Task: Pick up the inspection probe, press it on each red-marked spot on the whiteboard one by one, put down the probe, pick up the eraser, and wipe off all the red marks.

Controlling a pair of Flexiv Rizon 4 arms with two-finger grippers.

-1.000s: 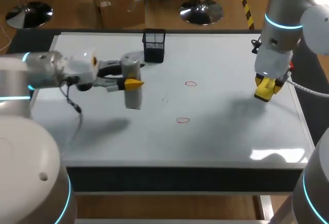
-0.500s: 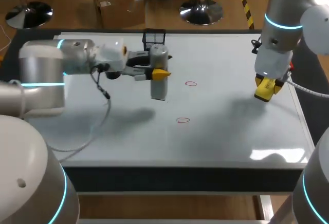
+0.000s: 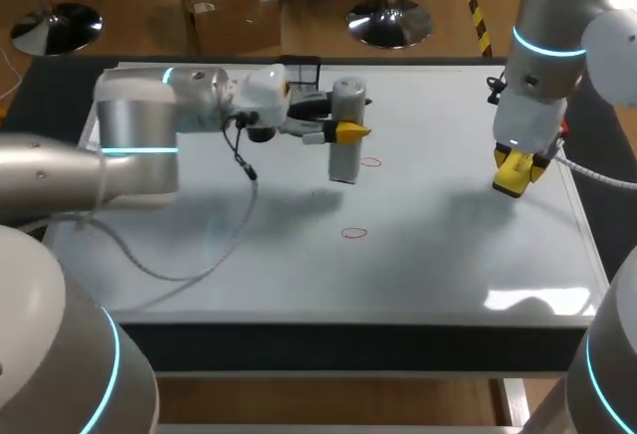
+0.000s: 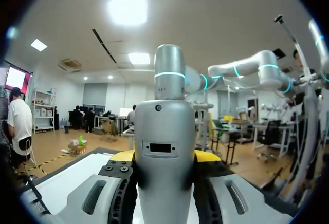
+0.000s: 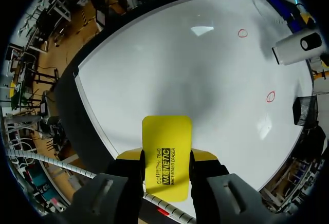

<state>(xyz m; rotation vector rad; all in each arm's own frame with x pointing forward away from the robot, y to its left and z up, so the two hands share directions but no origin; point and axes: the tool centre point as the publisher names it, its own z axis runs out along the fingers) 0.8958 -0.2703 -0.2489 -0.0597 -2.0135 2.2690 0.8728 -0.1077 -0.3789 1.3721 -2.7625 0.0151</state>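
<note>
Probe (image 3: 345, 160) hangs upright, squeezed in the left fingers (image 3: 353, 132), just beside the far red mark (image 3: 370, 162) on the whiteboard surface (image 3: 458, 265). Right fingers (image 5: 127, 155) grip the yellow eraser (image 5: 166, 152) (for later). Pressing step, I think: next, slide over that mark and push down

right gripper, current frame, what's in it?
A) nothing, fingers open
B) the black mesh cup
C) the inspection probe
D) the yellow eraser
D: in the right wrist view the yellow eraser sits clamped between both fingers of the right gripper, while the inspection probe is in the left gripper.
</note>
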